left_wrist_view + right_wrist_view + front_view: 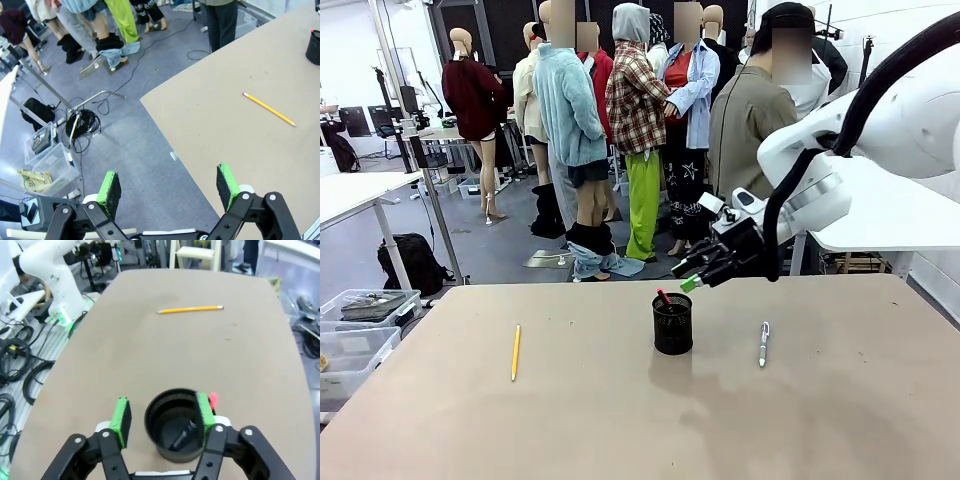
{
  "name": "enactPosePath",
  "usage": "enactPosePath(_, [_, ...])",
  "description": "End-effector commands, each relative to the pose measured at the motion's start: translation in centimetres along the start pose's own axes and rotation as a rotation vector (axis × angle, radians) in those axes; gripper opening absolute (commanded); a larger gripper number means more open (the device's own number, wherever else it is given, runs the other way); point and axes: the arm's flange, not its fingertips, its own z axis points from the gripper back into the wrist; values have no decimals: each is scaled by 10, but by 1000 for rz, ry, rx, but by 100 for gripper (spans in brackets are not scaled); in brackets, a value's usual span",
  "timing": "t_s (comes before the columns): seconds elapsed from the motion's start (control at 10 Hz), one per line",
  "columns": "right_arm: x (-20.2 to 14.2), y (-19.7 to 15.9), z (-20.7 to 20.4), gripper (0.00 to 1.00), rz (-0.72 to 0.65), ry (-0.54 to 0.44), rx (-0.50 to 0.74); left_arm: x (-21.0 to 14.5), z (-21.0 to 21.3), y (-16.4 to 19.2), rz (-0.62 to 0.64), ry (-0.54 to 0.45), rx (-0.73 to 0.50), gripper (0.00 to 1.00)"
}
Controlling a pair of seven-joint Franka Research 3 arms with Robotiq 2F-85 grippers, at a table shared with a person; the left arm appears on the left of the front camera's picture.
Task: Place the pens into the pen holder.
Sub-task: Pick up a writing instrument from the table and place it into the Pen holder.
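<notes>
Drop-off looks done: right gripper [690, 282] hovers open-jawed, empty, over the pen holder [672, 325] — pink pen [663, 297] inside. Left gripper [170, 185] gapes too. Next needs grasping silver pen [763, 344] at the holder's three o'clock or yellow pencil [516, 352] at nine.

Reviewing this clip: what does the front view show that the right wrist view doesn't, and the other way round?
Front view: a silver-white pen with a dark tip lying to the right of the black metal-mesh pen holder, and a person in an olive jacket at the far side.
Right wrist view: a look down into the holder, where the dark shaft of the pink-tipped pen leans inside.
Both: the holder with that pen in it, the yellow pencil lying flat, and the right claw, open above the holder.
</notes>
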Motion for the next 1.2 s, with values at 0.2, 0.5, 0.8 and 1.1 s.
enactPosePath(0.2, [14, 54, 85, 81, -44, 225, -232, -1, -2, 2, -2, -3, 10, 100])
enactPosePath(0.5, [10, 83, 118, 81, -126, 426, -398, -1, -2, 2, -2, -3, 10, 100])
enactPosePath(0.8, [-15, 75, 92, 81, 128, 641, -318, -1, -2, 2, -2, -3, 10, 100])
enactPosePath(1.1, [-31, 56, 60, 81, 352, 739, -200, -1, -2, 2, -2, -3, 10, 100])
